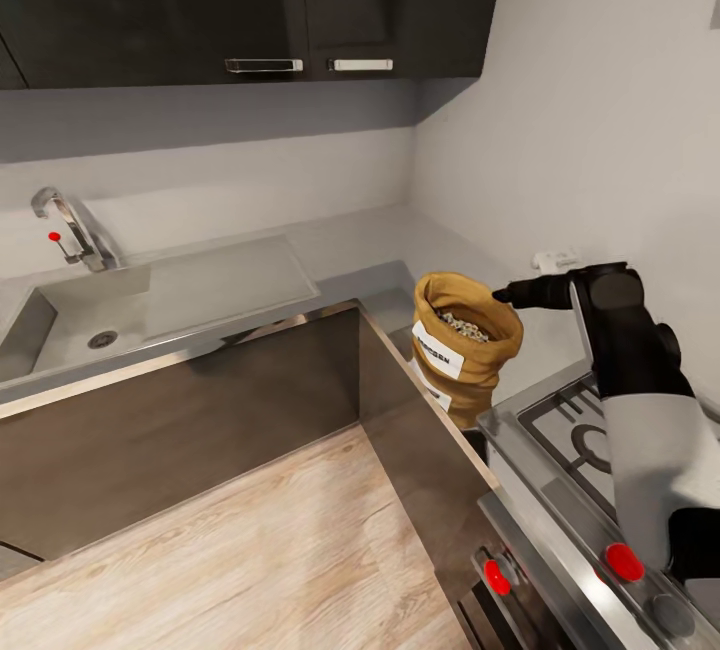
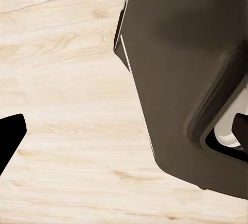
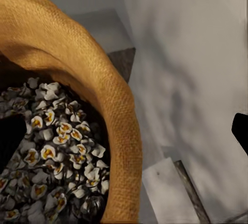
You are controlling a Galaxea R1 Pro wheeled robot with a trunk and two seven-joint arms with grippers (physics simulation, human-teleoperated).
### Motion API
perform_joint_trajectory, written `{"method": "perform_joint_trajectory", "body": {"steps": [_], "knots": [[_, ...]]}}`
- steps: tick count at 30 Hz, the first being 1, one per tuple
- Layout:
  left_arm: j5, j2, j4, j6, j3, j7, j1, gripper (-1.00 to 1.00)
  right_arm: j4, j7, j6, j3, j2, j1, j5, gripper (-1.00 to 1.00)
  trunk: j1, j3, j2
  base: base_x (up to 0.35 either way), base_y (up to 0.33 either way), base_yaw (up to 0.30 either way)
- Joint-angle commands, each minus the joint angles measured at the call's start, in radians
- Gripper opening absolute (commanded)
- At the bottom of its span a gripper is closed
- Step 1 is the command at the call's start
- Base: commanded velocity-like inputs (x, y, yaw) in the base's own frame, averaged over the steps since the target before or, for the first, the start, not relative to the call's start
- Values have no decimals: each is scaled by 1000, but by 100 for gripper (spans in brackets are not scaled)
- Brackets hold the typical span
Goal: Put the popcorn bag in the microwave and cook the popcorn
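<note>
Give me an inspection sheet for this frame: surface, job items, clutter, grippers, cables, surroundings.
Surface: grey steel countertop, L-shaped, with a sink set into it.
Job's things: popcorn bag upright at the counter corner beside the stove, mouth open; popcorn inside, pale with yellow centres.
Clutter: nothing seen.
Grippers: right gripper open, straddling the bag's rolled rim, one of the fingers over the popcorn, the other outside; contact cannot be told. Left gripper open over the wood floor, holding nothing.
Cables: nothing seen.
Surroundings: dark wall cabinets, faucet, wall outlet, red stove knobs.
</note>
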Motion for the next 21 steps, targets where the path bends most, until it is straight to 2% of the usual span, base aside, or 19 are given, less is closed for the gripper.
{"method": "perform_joint_trajectory", "body": {"steps": [1, 3, 4, 13, 21], "knots": [[4, 0, -2, -2, 1, 3, 0, 100, 1, 8, -3, -7, 0, 5, 10, 100, 0, -1, -1, 0, 0, 0], [4, 0, -2, -2, 1, 2, 0, 100, 4, 5, -15, -18, -1, 16, 11, 100, 0, -1, -1, 0, 0, 0], [4, 0, -2, -2, 1, 2, 0, 100, 4, 4, -80, -34, -1, 28, 12, 100, 0, -1, -1, 0, 0, 0], [4, 0, -2, -3, 1, 1, 0, 100, 10, -14, -84, -35, 2, 30, 10, 100, 0, -1, -1, -69, 0, 0], [4, 0, -2, -3, 1, 2, 0, 100, 89, -15, -111, -36, 8, 30, 9, 100, 0, -1, -1, -1, 0, 0]]}}
